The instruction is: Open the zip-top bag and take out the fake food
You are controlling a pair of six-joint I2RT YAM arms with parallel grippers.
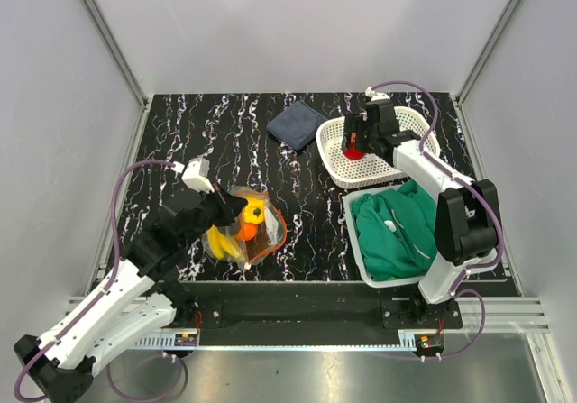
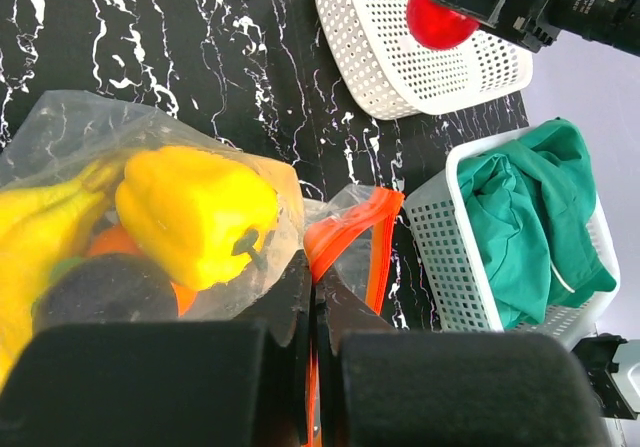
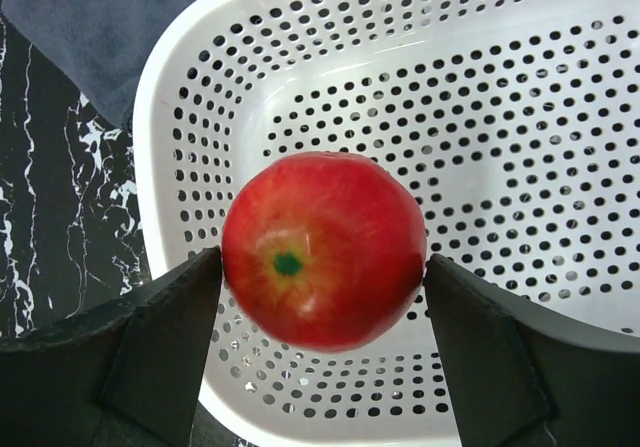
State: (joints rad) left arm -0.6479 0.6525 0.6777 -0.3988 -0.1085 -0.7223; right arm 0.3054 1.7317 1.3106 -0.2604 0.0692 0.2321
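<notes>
The zip-top bag (image 1: 255,232) lies on the table's left-middle, its red-orange zip strip (image 2: 345,229) gaping open. Inside are a yellow pepper (image 2: 195,212), bananas (image 2: 40,237), an orange (image 2: 112,242) and a dark round fruit (image 2: 100,292). My left gripper (image 1: 236,210) is shut on the bag's edge by the strip; in the left wrist view (image 2: 315,285) the jaws pinch plastic. My right gripper (image 1: 353,149) is opening around the red apple (image 3: 322,250), letting it go above the empty white basket (image 3: 500,117). The apple also shows in the top view (image 1: 352,154).
A second white basket (image 1: 353,232) at the right front holds a green cloth (image 1: 397,227). A dark blue folded cloth (image 1: 296,123) lies at the back, left of the empty basket's rim (image 1: 325,141). Grey walls enclose the table.
</notes>
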